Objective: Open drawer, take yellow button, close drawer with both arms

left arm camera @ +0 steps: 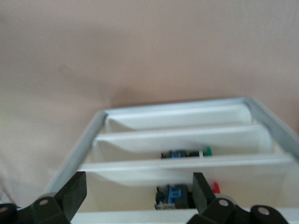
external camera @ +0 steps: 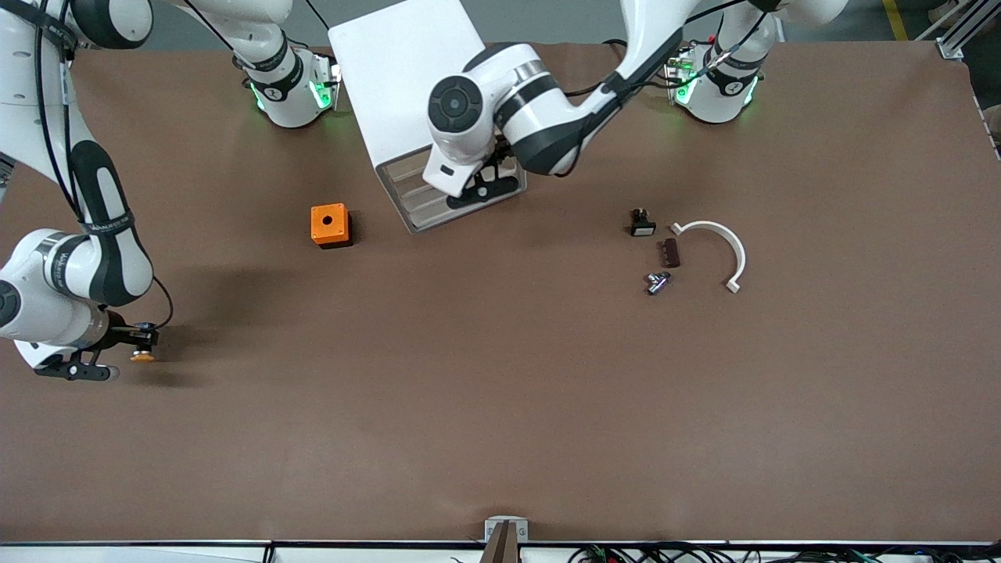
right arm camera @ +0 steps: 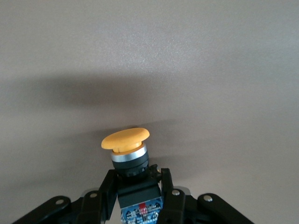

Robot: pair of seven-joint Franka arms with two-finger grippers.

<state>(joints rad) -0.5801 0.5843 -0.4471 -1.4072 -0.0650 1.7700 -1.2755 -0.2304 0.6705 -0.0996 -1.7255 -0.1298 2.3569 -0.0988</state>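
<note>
Two tools split work. Button is gripped by body in right tool, low over counter at right arm's end, kept clear of cabinet. Left tool, fingers spread, is set at drawer front, likely for closing.

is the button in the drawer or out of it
Out. The right tool is shut on the button over bare table at the right arm's end, apart from the cabinet.
</note>
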